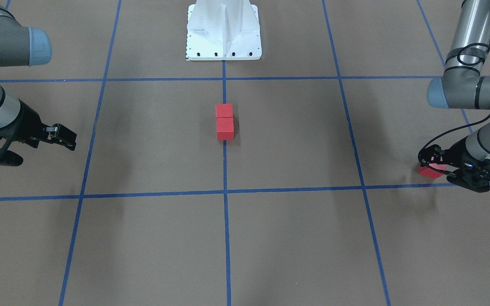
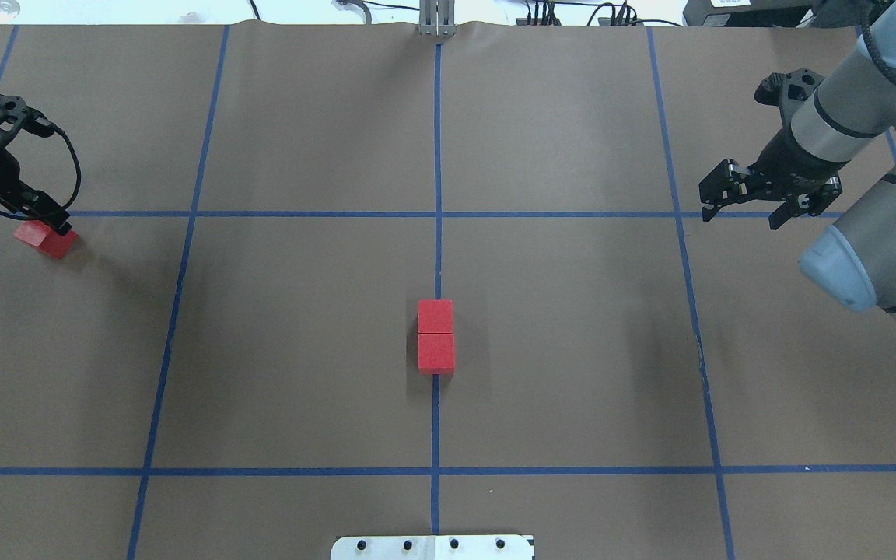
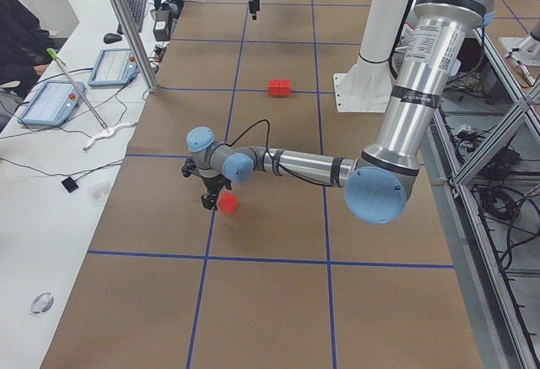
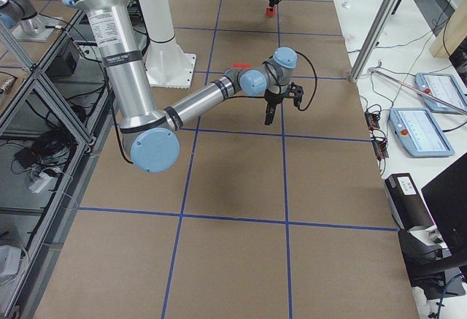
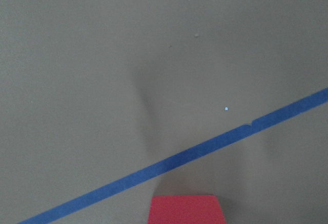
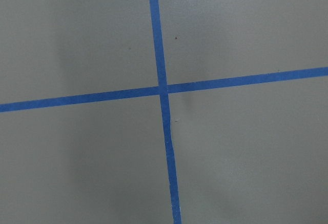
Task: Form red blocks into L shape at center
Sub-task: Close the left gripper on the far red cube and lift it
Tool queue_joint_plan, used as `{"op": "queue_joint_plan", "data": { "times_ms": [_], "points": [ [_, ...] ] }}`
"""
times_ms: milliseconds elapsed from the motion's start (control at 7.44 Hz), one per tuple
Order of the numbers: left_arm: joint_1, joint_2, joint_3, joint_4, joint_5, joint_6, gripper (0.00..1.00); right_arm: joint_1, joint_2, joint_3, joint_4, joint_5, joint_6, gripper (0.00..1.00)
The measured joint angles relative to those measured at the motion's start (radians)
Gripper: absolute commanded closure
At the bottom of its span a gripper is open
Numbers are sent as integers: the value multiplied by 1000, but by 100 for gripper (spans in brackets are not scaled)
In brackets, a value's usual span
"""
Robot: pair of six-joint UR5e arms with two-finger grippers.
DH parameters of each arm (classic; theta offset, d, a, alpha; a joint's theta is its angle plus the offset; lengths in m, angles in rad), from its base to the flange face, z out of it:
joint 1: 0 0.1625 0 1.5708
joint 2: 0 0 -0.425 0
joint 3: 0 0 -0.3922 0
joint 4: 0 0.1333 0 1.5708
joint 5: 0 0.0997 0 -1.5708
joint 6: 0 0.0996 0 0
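Two red blocks (image 1: pixel 224 111) (image 1: pixel 225 128) sit touching in a short row on the blue tape line at the center (image 2: pixel 495 334); they also show from overhead (image 2: pixel 435 317) (image 2: pixel 436 352). The third red block (image 2: pixel 45 237) is far out on my left side, at or just above the table, near a tape line. My left gripper (image 2: pixel 43 224) (image 1: pixel 435 165) is only starting to close on it, and the left wrist view shows the block's top (image 5: pixel 187 209) at the bottom edge. My right gripper (image 2: pixel 743 206) (image 1: pixel 68 141) is open and empty, low over a tape crossing on the far right.
The white robot base plate (image 1: pixel 223 34) stands on the center line at my edge of the table. Beyond the far edge a side bench holds tablets (image 3: pixel 51 103) and cables, with an aluminium post (image 3: pixel 126 23) at the table's edge.
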Motion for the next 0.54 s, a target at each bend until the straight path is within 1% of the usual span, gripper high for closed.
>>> {"op": "queue_joint_plan", "data": {
  "times_ms": [134, 403, 538],
  "points": [
    [2, 0, 5, 0, 0, -1, 100, 0, 0, 2, 0, 0, 0, 0],
    [3, -1, 2, 4, 0, -5, 100, 0, 0, 9, 0, 0, 5, 0],
    [3, -9, -6, 25, -20, -19, 100, 0, 2, 13, 0, 0, 11, 0]
  ]
}}
